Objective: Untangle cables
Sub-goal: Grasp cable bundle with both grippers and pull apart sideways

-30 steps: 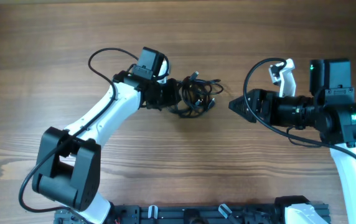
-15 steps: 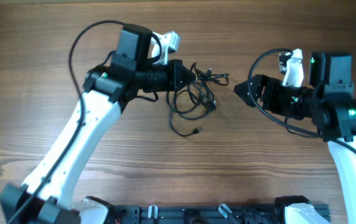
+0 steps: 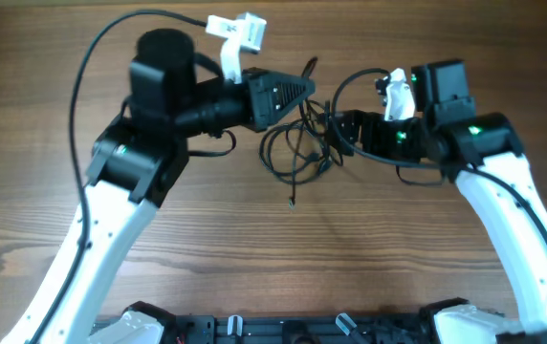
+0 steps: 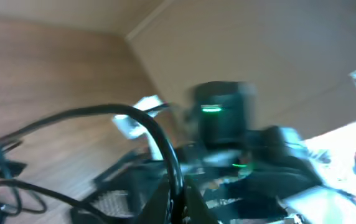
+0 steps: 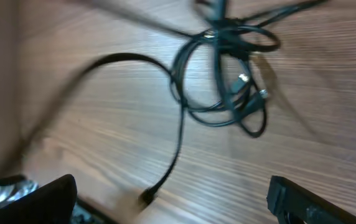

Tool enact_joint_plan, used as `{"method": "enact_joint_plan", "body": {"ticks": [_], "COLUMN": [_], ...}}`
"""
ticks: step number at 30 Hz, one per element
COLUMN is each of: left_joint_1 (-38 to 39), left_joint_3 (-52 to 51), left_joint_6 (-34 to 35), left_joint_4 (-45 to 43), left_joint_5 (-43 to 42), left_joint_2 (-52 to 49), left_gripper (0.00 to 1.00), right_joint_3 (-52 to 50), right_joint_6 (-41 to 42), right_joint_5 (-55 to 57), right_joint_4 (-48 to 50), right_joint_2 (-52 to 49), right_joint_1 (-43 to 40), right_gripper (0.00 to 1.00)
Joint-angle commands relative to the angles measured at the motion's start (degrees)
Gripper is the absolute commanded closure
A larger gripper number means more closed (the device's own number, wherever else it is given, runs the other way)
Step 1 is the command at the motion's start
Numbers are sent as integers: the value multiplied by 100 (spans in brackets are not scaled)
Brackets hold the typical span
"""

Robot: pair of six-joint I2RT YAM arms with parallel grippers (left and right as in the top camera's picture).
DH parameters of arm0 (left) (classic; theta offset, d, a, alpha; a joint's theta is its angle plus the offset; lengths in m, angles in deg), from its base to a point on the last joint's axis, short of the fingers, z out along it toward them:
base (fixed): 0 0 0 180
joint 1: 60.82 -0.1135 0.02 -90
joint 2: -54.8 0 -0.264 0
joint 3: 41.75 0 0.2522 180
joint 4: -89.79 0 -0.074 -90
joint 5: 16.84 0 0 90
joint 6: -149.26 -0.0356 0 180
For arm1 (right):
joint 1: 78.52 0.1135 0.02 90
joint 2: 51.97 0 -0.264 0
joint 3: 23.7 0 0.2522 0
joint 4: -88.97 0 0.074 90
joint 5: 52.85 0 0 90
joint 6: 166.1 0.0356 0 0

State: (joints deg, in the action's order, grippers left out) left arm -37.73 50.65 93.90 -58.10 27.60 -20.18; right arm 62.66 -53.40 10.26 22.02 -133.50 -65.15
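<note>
I have the left gripper (image 3: 304, 88) pinched shut on one strand of the cables (image 3: 297, 148); in the left wrist view that strand arches up from its tips. The knotted coil sits mid-table (image 3: 254, 258), toward the far side, between both grippers. The right gripper (image 3: 340, 129) stands spread wide just right of the coil, holding nothing.

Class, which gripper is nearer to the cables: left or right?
Left. The left gripper is shut on a strand of the cables at their far edge. The right gripper is open, close beside them on the right, gripping nothing.
</note>
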Motion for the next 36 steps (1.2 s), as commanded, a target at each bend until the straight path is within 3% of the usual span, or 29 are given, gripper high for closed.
{"method": "enact_joint_plan", "body": {"ticks": [1, 5, 9, 10, 12, 13, 21, 25, 27, 33, 35, 36], "left_joint_1": [-90, -291, -302, -302, -302, -302, -302, -302, -302, -304, -304, -330], "left_joint_3": [111, 111, 111, 111, 111, 111, 111, 111, 111, 111, 111, 111], "left_joint_6": [232, 232, 234, 234, 232, 232, 229, 636, 850, 1084, 1058, 970], "left_joint_4": [-254, -76, 168, 186, 173, 162, 568, 404, 17, -142, -129, -37], "left_joint_5": [-120, 66, 63, 63, 66, 66, 944, 579, 256, 232, 234, 258], "left_joint_2": [566, 916, 946, 940, 940, 940, 811, 765, 844, 1145, 1244, 1292], "left_gripper": [96, 96, 96, 96, 96, 96, 96, 96, 96, 96, 96, 96], "right_joint_3": [76, 76, 79, 79, 79, 79, 76, -4, -111, -138, -138, -136], "right_joint_6": [295, 299, 308, 363, 577, 588, 166, 175, 166, 511, 710, 752], "right_joint_5": [459, 444, -273, -348, -367, -374, -621, 282, 533, 1027, 1360, 1401], "right_joint_4": [168, 498, 1067, 1147, 1189, 1158, 1338, 1327, 1344, 1318, 1285, 1285], "right_joint_2": [-527, -992, -1266, -1276, -1276, -1276, -1276, -1279, -1287, -1287, -1287, -1285], "right_joint_1": [35, 35, 35, 35, 37, 57, 831, 914, 914, 914, 914, 911], "right_gripper": [0, 1, 2, 6, 25, 28, 28, 25, 28, 75, 96, 96]}}
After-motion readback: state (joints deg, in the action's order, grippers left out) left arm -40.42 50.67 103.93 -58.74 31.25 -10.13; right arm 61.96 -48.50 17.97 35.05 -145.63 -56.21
